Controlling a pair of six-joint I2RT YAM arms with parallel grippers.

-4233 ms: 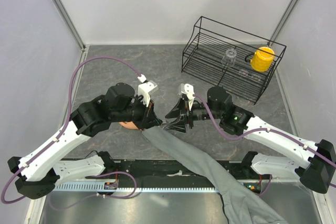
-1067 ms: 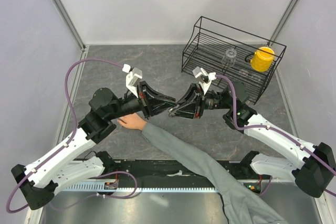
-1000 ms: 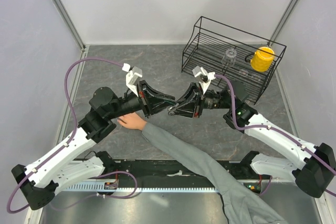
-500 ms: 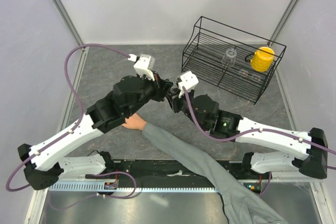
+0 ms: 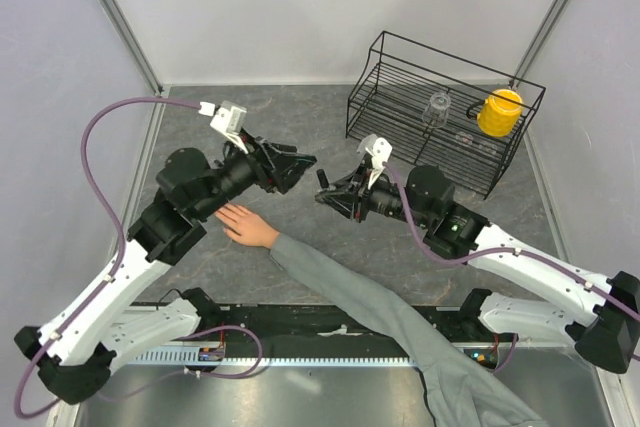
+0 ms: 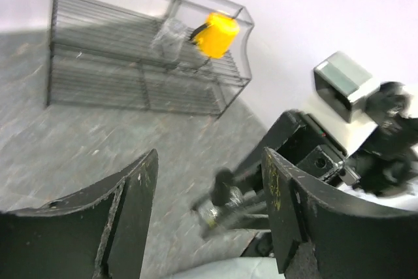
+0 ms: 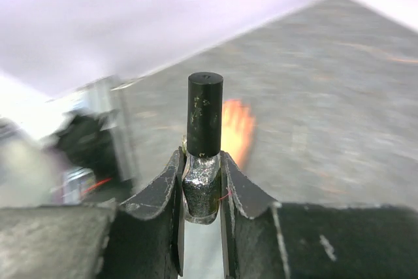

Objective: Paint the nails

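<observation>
Near the lower left of centre in the top view, a bare hand (image 5: 247, 225) lies flat on the grey table (image 5: 330, 117), fingers pointing toward the upper left of the frame. Its grey sleeve (image 5: 370, 302) trails off to the lower right corner. The nails (image 5: 224, 215) are at the fingertip end, too small to make out one by one.

Up and to the right of the hand, the two grippers face each other with a gap between them. The left gripper (image 5: 303, 171) is spread wide with nothing in it; in its wrist view the two dark fingers (image 6: 124, 220) stand far apart at the bottom of the frame.

The right gripper (image 5: 322, 195) is pinched tight on a small dark bottle (image 7: 205, 119) — gripped at the silvery lower part, the black cap sticking out past the fingertips. In the right wrist view the hand is only a blurred orange patch just behind the cap.

A black wire rack (image 5: 400, 132) fills the upper right of the top view, with a yellow mug (image 5: 498, 112) and a clear glass (image 5: 437, 107) on it.
</observation>
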